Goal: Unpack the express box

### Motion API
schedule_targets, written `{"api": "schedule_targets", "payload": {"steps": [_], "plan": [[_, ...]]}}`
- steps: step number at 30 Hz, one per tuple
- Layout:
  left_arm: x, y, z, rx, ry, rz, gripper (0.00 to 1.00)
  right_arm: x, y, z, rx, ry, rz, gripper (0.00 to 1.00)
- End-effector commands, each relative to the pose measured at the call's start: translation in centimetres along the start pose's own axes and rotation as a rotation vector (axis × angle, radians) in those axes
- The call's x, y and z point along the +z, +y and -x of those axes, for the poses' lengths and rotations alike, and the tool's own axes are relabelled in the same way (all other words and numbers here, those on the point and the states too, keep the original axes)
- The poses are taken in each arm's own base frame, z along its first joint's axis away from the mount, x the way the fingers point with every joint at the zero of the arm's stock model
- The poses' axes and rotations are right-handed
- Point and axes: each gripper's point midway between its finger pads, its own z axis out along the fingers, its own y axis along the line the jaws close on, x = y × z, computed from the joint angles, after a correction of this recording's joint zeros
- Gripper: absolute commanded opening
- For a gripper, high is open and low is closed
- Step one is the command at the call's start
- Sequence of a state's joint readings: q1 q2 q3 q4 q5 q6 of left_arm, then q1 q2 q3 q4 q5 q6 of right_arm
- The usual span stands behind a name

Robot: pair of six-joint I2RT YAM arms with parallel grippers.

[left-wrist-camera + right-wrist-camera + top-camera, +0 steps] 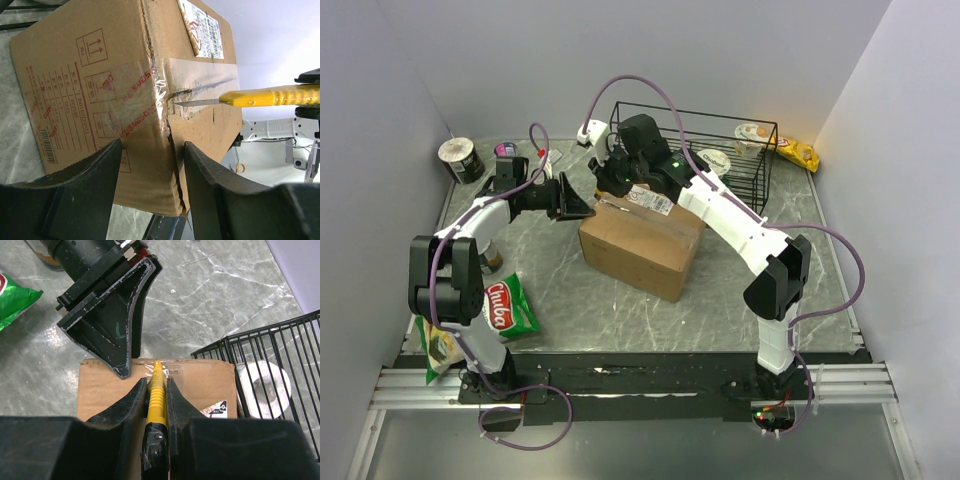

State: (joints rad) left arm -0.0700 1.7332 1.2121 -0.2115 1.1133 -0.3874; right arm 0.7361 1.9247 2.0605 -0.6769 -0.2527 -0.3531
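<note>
Box [642,240], stiff card, probably light and apt to slide, sits just beside the basket [700,112]; right gripper [156,385] clamps a knife [156,402], blade at the taped seam [200,75]; left gripper [152,150], open, straddles its corner edge, a good bracing hold

Left arm [475,215] and right arm [730,215]: white shells, black joints.
Thin purple cables [638,79] loop off both; big boxy black blocks at both elbows; small green light [673,163] on right arm. Left gripper [582,205] fingers [115,325] black, triangular, edges scuffed grey, faint teal mark. Right gripper [156,382] fingers [131,405] black, smooth, tapered.
</note>
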Motion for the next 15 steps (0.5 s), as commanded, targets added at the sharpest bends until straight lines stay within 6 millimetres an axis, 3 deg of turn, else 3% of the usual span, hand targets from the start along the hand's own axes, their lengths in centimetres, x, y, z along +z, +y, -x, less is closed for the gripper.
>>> {"api": "schedule_targets", "payload": {"steps": [1, 15], "plan": [[0.7, 2.1, 0.1, -0.009, 0.001, 0.070, 0.57, 0.0, -0.4, 0.3, 0.006, -0.004, -0.003, 0.00], [0.6, 2.4, 0.2, -0.016, -0.004, 0.085, 0.57, -0.6, -1.3, -0.8, -0.042, 0.018, -0.046, 0.00]]}}
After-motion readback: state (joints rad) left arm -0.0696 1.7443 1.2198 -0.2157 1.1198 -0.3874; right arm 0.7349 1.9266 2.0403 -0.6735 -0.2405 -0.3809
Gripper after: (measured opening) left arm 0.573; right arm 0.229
